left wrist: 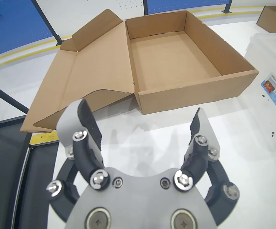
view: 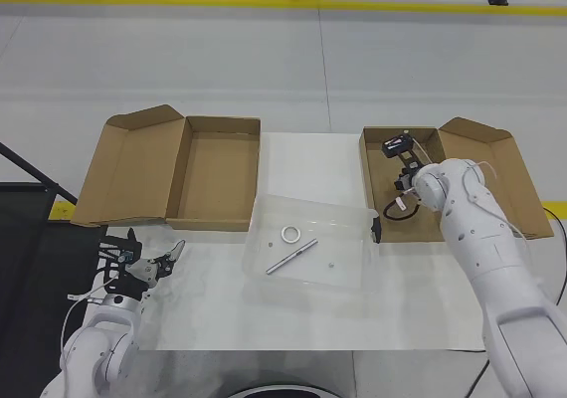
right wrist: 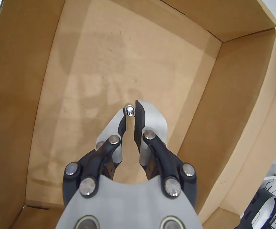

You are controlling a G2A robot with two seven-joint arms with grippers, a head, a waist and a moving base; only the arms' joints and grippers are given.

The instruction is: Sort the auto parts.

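My right gripper [right wrist: 131, 110] pinches a small shiny metal part [right wrist: 130, 111] over the floor of the right cardboard box [right wrist: 235, 96]. My left gripper [left wrist: 140, 110] hangs spread wide and empty near the left cardboard box [left wrist: 188, 89], while a ring [view: 289, 234] and a rod [view: 292, 258] lie in the clear tray [view: 353, 214] between the boxes.

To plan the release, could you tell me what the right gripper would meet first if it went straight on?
Probably the bare floor of the right cardboard box: the right gripper, shut on a small metal part, points down into it, with nothing between, though depth is unclear.
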